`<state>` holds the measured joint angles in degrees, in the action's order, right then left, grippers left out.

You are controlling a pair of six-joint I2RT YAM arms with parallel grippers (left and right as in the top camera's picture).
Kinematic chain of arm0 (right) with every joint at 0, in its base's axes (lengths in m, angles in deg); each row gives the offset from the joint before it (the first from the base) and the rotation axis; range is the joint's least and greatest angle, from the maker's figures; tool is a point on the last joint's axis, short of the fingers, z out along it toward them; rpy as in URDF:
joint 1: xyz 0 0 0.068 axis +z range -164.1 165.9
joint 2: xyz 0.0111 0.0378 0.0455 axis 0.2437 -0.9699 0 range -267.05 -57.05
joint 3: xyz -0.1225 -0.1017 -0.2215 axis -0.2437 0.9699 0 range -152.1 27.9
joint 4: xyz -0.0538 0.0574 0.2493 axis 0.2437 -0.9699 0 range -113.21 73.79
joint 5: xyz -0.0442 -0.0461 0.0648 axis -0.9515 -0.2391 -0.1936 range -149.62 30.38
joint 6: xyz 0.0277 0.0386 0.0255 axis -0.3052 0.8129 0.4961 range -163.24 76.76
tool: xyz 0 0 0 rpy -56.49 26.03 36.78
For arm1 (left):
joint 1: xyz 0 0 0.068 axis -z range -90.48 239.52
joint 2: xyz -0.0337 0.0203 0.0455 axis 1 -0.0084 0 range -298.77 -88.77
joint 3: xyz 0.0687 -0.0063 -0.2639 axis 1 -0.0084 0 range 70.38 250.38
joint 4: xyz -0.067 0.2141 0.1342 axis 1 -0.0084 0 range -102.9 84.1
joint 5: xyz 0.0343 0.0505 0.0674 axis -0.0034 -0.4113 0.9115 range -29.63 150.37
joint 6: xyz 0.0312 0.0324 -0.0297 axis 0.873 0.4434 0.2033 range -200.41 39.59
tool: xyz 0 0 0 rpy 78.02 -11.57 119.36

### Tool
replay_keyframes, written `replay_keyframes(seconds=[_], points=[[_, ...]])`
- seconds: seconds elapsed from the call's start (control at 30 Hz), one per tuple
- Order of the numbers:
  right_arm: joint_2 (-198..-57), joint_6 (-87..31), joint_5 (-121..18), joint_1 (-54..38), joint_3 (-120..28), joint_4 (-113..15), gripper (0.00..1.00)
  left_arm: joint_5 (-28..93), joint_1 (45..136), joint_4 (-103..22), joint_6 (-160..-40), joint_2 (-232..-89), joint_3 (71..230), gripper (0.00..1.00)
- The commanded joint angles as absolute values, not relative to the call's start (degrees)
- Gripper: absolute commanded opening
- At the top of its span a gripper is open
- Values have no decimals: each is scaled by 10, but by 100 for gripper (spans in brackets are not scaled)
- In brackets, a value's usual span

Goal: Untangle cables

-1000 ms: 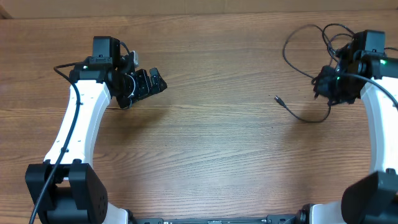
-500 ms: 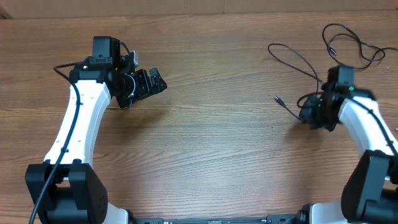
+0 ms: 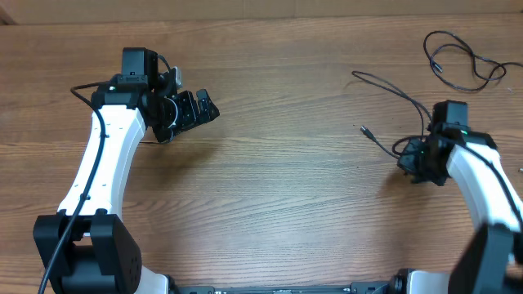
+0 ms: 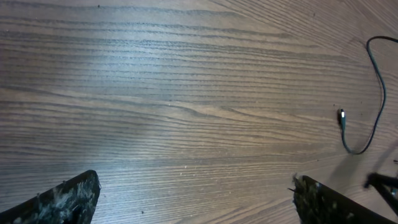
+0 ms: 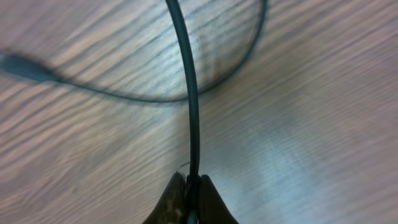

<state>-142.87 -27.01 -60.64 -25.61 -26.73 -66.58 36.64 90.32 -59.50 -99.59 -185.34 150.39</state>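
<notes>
The right gripper (image 5: pixel 193 186) is pinched fully closed on the first cable (image 5: pixel 189 93), a thin black cord that rises straight out from between its fingertips in the right wrist view. Just beyond the gripper this cable bends into a loop on the wooden counter (image 3: pixel 278 204). Its small plug end (image 3: pixel 364 129) lies flat on the counter a little way from the gripper, toward the middle of the counter. From above, the cable's other stretch arcs away from the gripper toward the far edge and doubles back toward it in a narrow loop.

The second cable (image 3: pixel 470 53) lies in a loose loop beyond the right gripper, near the far right corner. It is apart from the first cable, and neither gripper touches it.

The left gripper (image 3: pixel 198 109) stands well apart from both cables, across the counter. Its jaws are spread wide with nothing between them, only bare wood under them in the left wrist view.
</notes>
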Motion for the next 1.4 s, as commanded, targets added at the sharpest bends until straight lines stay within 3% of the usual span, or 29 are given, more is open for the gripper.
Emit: replay_keyframes(seconds=[0.0,0.33,0.57,0.8,1.0,1.1,1.23,1.37], points=[[-1331,-271,-615,-255,-270,-706,4,368,908,-594,-999,-1847,1509,99],[-1181,-157,-613,-288,-271,-871,4,368,908,-594,-999,-1847,1509,99],[-1163,28,-556,-326,-271,-905,4,368,908,-594,-999,-1847,1509,100],[-1147,193,-620,-413,-275,-971,4,368,908,-594,-999,-1847,1509,100],[-1135,191,-662,-519,-302,-967,4,368,908,-594,-999,-1847,1509,99],[-1137,79,-694,-556,-307,-895,4,368,908,-594,-999,-1847,1509,99],[-1168,1,-710,-569,-307,-828,4,368,908,-594,-999,-1847,1509,99],[-1222,-3,-785,-569,-307,-792,4,368,908,-594,-999,-1847,1509,100]])
